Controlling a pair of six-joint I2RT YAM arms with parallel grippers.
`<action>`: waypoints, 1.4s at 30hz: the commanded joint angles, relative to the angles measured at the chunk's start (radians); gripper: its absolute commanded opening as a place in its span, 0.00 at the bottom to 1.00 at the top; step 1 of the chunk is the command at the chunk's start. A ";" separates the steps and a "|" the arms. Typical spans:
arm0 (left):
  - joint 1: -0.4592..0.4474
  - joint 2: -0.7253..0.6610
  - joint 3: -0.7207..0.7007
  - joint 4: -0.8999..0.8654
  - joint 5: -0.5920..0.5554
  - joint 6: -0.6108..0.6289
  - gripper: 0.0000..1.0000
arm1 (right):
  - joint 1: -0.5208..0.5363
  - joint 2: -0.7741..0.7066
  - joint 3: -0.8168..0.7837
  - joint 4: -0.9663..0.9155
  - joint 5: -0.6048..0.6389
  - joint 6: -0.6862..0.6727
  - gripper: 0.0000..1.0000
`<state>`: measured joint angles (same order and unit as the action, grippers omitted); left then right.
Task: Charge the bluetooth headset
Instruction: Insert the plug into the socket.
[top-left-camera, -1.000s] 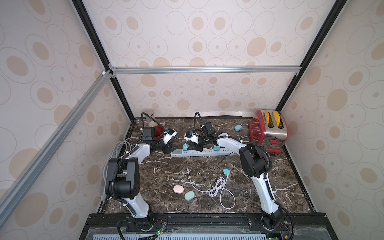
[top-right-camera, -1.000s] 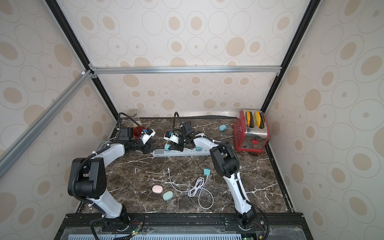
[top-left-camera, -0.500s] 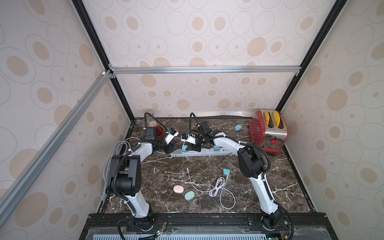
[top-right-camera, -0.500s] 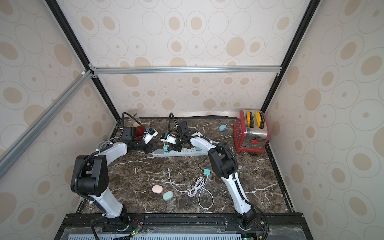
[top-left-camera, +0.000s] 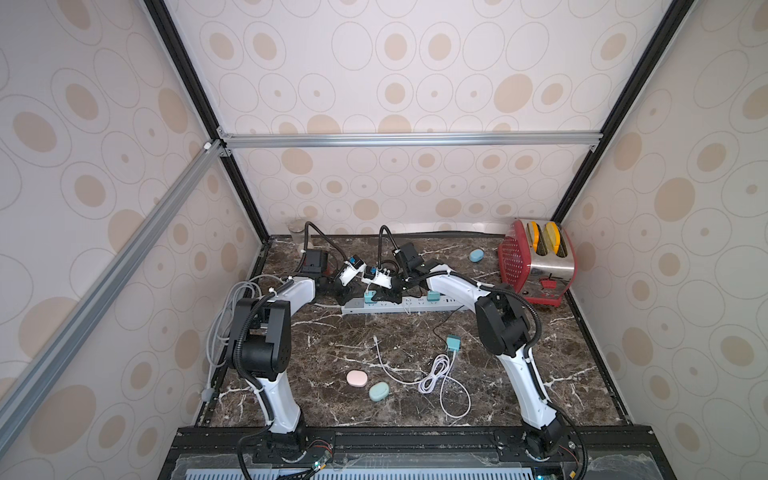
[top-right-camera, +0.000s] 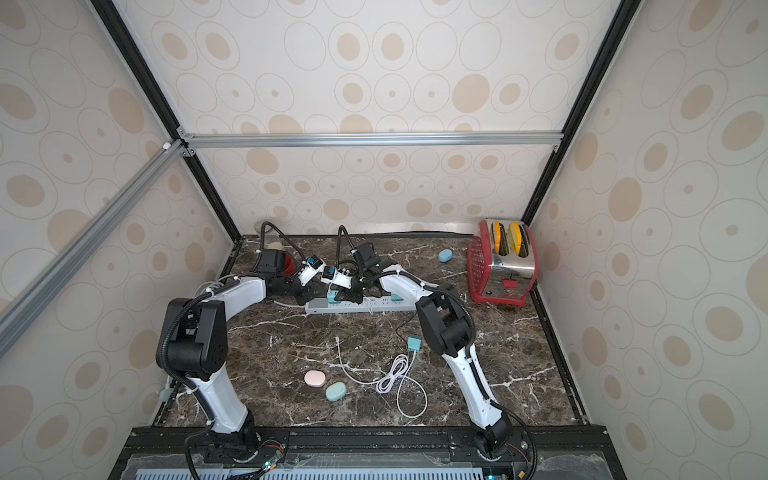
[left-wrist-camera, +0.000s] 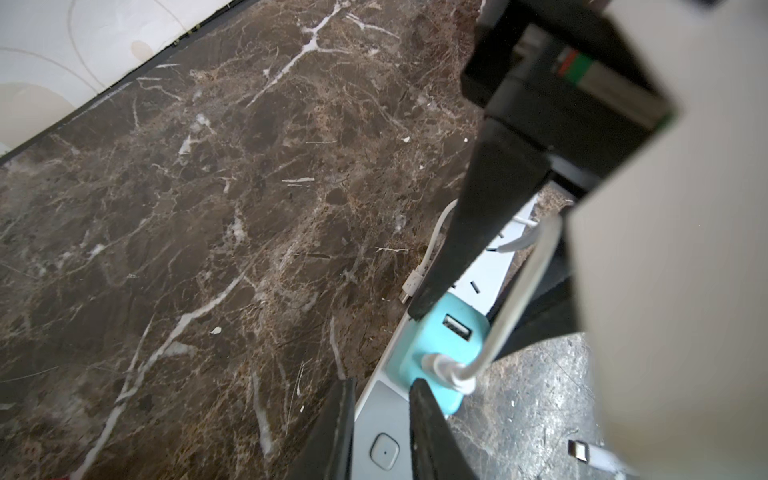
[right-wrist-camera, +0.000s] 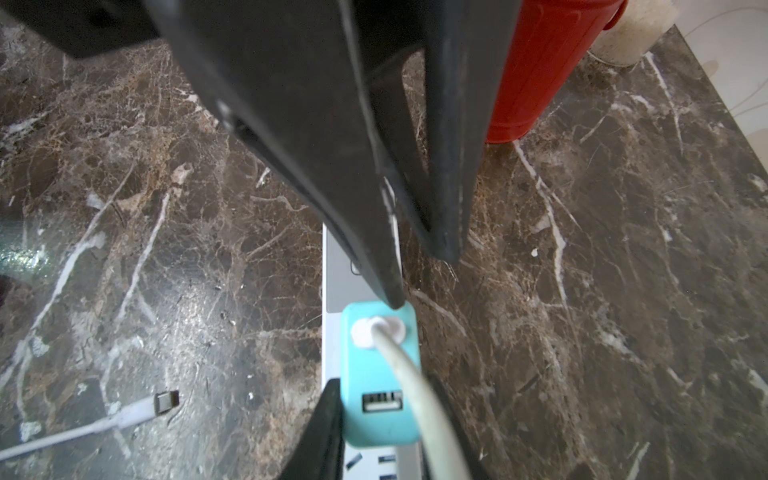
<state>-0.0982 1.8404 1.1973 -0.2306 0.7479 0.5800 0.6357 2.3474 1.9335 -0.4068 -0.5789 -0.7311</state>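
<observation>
Both wrist views show the right gripper (right-wrist-camera: 384, 386) with its jaws pinching the charger (right-wrist-camera: 365, 365) (cable (right-wrist-camera: 405, 370) plugged in) on the strip (right-wrist-camera: 338, 274). The left gripper (left-wrist-camera: 382, 384) has its jaws narrowly spread, one tip touching the charger. Both arms reach towards the strip. The pink case (top-left-camera: 357, 377) and green case (top-left-camera: 379, 391) lie near the table (top-left-camera: 582, 353) front, with bare room between them and the strip.

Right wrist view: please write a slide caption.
Right gripper clamps a turquoise plastic USB charger, white cable attached, on a white power strip.
</observation>
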 joint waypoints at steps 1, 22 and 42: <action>-0.011 0.018 0.045 -0.048 -0.013 0.013 0.25 | 0.016 0.037 -0.031 -0.055 0.047 -0.024 0.09; -0.020 0.031 0.084 -0.081 -0.062 -0.045 0.24 | -0.012 -0.212 -0.319 0.362 0.047 0.238 0.71; -0.003 -0.029 0.041 0.005 -0.122 -0.204 0.30 | -0.022 -0.474 -0.483 0.322 0.262 0.990 0.50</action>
<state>-0.1066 1.8587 1.2396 -0.2531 0.6479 0.4366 0.6140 1.8919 1.4078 0.0162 -0.3695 0.0360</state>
